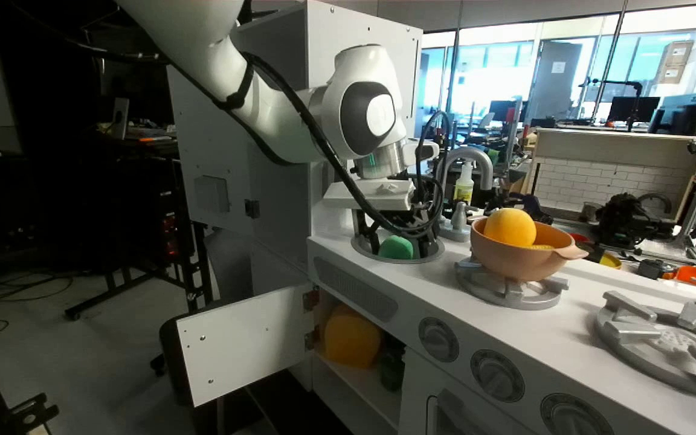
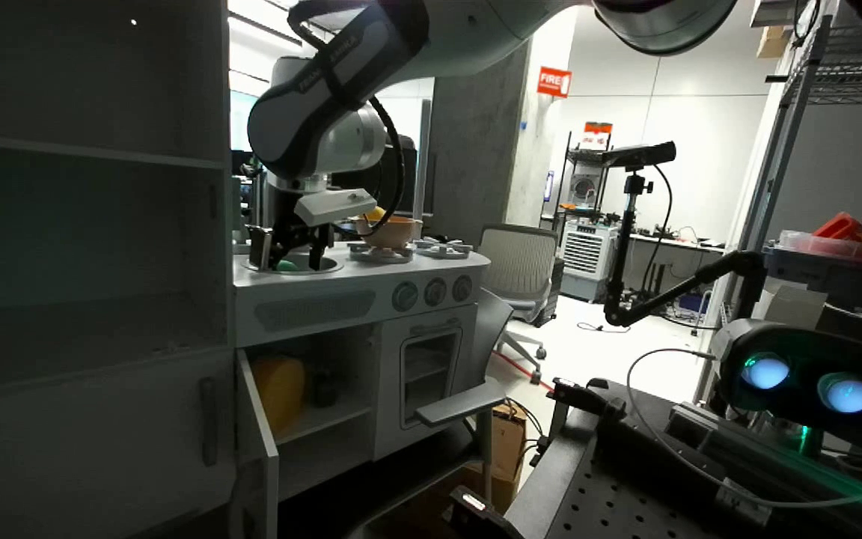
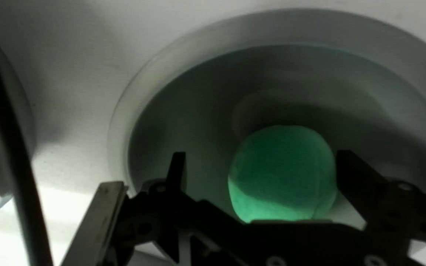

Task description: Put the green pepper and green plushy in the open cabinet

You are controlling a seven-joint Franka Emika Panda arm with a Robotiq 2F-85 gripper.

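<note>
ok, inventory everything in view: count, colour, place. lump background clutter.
green plushy: 1, green, in sink
green pepper: 1, dark green, in open cabinet
large round object: 1, yellow-orange, in open cabinet
open cabinet: 1, white, under sink
sink: 1, grey, in counter
burners: 2, grey, on counter
bowl: 1, peach, on burner
round fruit: 1, orange, in bowl
yellow piece: 1, yellow, in bowl
knobs: 3, grey, counter front
faucet: 1, grey, beside sink
spray bottle: 1, white-yellow, behind faucet
tall cupboard: 1, white, beside counter
lab clutter: uncounted, mixed, all around
robot arm: 1, white, above counter
gripper: 1, black, straddling green plushy, jaws apart
</note>
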